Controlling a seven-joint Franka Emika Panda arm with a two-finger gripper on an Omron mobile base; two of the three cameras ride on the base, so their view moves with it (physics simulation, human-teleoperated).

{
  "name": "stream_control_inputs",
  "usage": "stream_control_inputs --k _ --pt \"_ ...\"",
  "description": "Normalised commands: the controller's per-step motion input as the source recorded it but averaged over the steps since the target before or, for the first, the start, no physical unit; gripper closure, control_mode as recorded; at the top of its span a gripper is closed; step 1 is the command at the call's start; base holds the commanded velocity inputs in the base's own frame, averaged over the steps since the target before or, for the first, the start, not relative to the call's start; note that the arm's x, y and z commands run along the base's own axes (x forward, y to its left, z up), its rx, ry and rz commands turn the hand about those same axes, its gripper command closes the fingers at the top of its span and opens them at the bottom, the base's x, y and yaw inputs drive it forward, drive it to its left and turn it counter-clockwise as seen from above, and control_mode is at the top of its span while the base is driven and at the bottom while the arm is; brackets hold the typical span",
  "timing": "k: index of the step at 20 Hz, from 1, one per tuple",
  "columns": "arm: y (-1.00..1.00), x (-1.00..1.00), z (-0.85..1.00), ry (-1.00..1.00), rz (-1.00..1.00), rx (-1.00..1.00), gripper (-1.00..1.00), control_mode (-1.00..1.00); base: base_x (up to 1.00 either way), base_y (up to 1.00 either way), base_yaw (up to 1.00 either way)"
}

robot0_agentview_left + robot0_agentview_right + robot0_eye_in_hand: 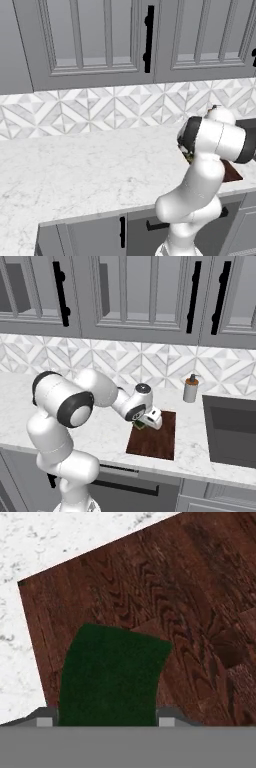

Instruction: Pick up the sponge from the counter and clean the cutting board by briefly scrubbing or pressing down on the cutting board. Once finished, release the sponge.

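The sponge (111, 674) is clamped between the 2 fingertips (46, 718) of the gripper (106, 721), its jaws closed against its sides. It is held over the cutting board (190, 612), near the corner bordering the counter (60, 542).

The flat dark reddish-brown cutting board (200, 612) looks like wood, with wavy grain and a dull satin finish. The small block sponge (110, 677) shows a dark green top, matt and finely fuzzy. The broad white bench (75, 170) looks like polished marble with faint grey veins. The grey cabinet doors (95, 40) look smooth and painted, their black handles (148, 40) slightly glossy.
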Motion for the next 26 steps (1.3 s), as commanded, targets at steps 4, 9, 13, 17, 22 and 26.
stream_control_inputs --k 4,9,13,17,22,26 --pt "-0.39 -0.83 -0.19 0.0 0.0 0.09 1.0 -1.0 0.0 0.0 0.0" --pt "-0.27 -0.98 -0.29 0.0 0.04 0.04 1.0 -1.0 0.0 0.0 0.0" --pt "-0.22 -0.99 -0.31 0.0 0.12 0.0 1.0 -1.0 0.0 0.0 0.0" --pt "-0.15 -0.72 -0.23 0.0 0.15 0.0 1.0 -1.0 0.0 0.0 0.0" --pt "-0.04 0.17 -0.02 0.0 0.11 0.0 1.0 -1.0 0.0 0.0 0.0" --pt "0.0 0.71 0.0 0.0 0.05 0.0 1.0 -1.0 0.0 0.0 0.0"
